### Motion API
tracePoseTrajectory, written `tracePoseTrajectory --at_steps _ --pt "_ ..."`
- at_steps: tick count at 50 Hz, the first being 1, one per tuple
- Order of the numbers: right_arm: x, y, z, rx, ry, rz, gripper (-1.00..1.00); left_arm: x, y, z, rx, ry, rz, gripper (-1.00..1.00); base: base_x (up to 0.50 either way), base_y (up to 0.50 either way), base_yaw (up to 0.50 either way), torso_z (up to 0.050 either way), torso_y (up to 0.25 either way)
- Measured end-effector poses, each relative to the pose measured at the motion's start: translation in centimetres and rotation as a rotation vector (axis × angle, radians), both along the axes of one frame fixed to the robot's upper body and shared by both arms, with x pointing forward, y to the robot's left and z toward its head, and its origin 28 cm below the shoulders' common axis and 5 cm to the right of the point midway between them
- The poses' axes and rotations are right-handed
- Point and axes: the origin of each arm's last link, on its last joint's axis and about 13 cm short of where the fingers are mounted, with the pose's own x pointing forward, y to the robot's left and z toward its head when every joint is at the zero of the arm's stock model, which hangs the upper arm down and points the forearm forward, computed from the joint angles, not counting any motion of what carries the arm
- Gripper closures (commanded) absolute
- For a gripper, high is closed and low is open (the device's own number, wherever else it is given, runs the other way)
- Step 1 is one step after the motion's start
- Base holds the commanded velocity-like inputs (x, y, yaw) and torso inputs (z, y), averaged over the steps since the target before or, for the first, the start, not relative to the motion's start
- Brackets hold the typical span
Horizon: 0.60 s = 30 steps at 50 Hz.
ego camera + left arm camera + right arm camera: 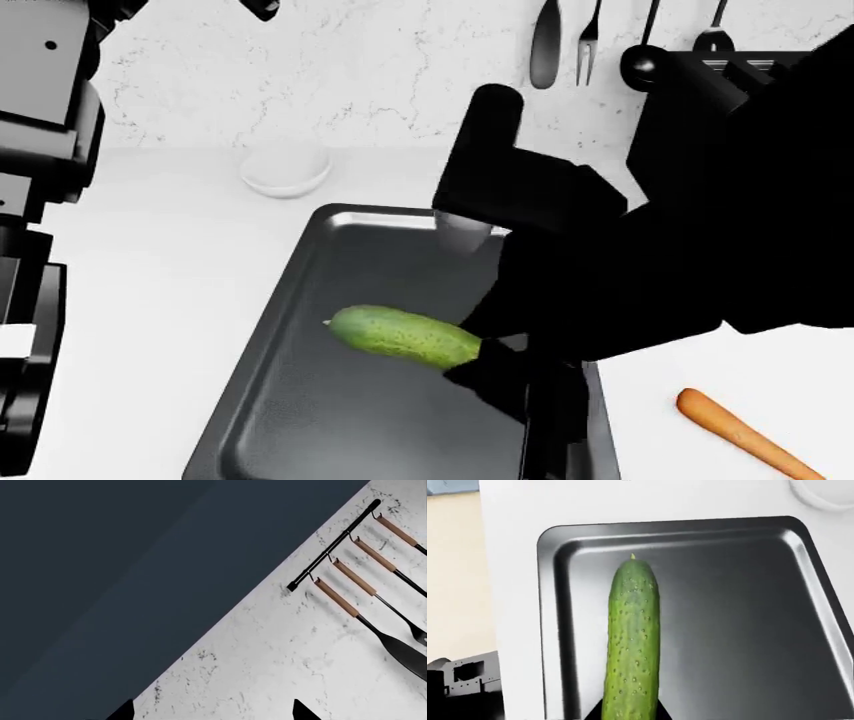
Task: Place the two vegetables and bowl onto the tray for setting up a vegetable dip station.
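A bumpy green cucumber (632, 640) is between the fingers of my right gripper (629, 714), which is shut on its near end. It lies lengthwise over the dark grey tray (747, 630). From the head view the cucumber (400, 335) is above the tray's (274, 400) middle, and my right gripper itself is in view. The white bowl (284, 167) stands on the counter just beyond the tray's far left corner. The orange carrot (741, 432) lies on the counter to the right of the tray. My left gripper (213, 712) is open and empty, raised and facing the marble wall.
A black rail (333, 545) with several wooden-handled utensils hangs on the marble wall. The utensils (587, 40) dangle behind the tray in the head view. The white counter (147, 260) ends at an edge near the tray's short side, with beige floor (454, 570) beyond.
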Motion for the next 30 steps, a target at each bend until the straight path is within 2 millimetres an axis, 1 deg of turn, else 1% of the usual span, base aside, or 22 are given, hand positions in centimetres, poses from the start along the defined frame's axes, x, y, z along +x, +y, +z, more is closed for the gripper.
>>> tracePoseTrajectory --at_steps 7,14,23,30 --pt "0.0 1.5 1.3 -0.003 0.1 0.0 1.0 0.0 0.1 -0.2 0.002 -0.001 -0.002 -1.0 0.0 0.0 0.0 0.0 0.0" --pt "0.0 2.4 2.0 0.003 0.153 0.006 1.0 -0.1 0.2 -0.2 0.005 -0.001 0.0 -1.0 0.0 0.0 0.0 0.0 0.0" --pt "0.4 2.7 1.9 -0.019 0.172 0.014 1.0 -0.2 0.2 -0.3 0.006 -0.005 0.002 -1.0 0.0 0.0 0.0 0.0 0.0" --pt "0.8 3.1 1.3 -0.052 0.191 0.039 1.0 -0.3 0.2 -0.3 0.005 -0.008 0.003 -1.0 0.0 0.0 0.0 0.0 0.0"
